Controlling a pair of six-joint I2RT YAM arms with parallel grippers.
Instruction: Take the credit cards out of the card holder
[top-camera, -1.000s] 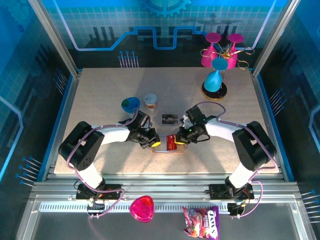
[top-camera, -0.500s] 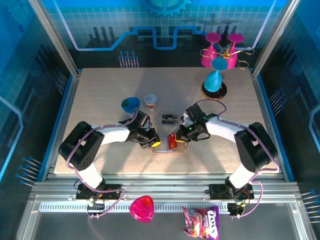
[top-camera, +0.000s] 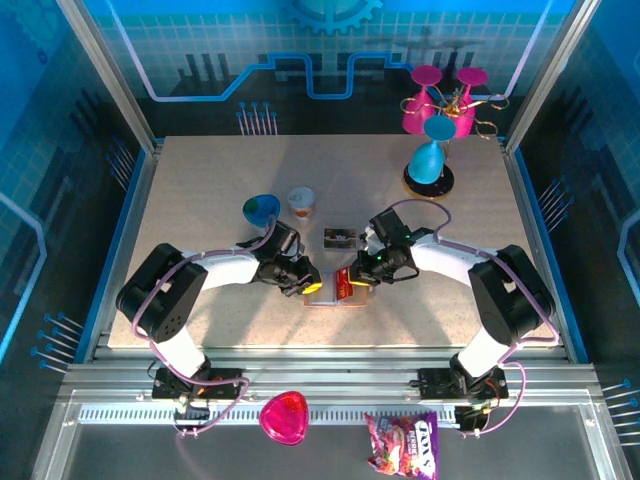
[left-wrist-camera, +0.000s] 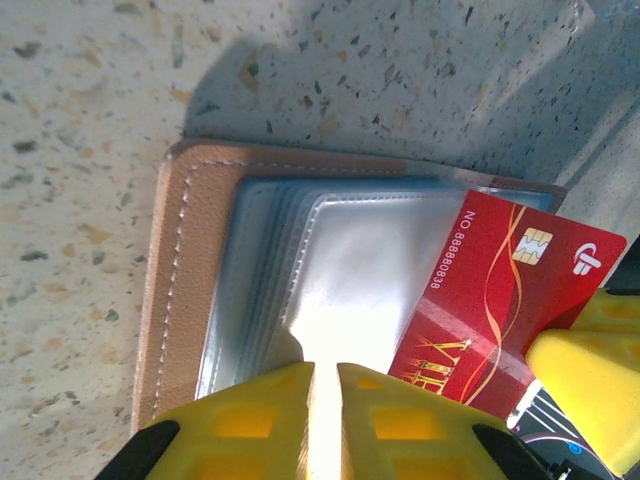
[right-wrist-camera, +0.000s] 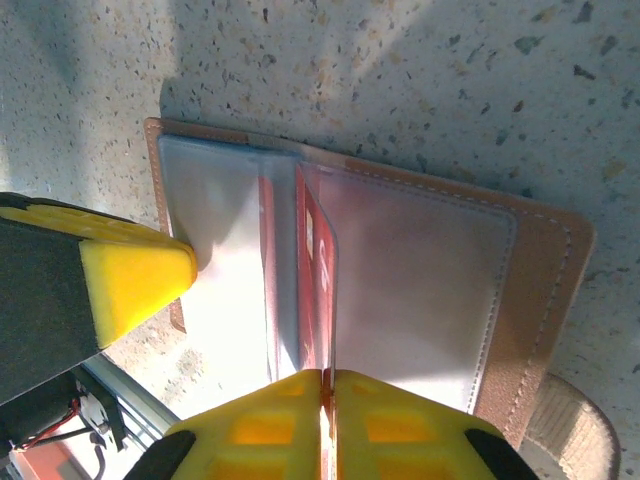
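The card holder (top-camera: 328, 300) lies open on the table (top-camera: 200, 190), lower centre of the top view. Left fingers (left-wrist-camera: 250, 420) rest on its clear sleeve (left-wrist-camera: 360, 260); right fingers (right-wrist-camera: 400, 420) grip the red card (left-wrist-camera: 500, 290) edgewise.

red card (left-wrist-camera: 490, 290) — lower end hidden behind a yellow finger (left-wrist-camera: 590, 385); card holder (left-wrist-camera: 185, 300) cut off at frame bottom.

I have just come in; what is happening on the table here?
Two robot arms work on an open card holder lying on the table. The left gripper holds down its clear sleeves. The right gripper is closed on a red card, which sticks partly out but is not yet free.
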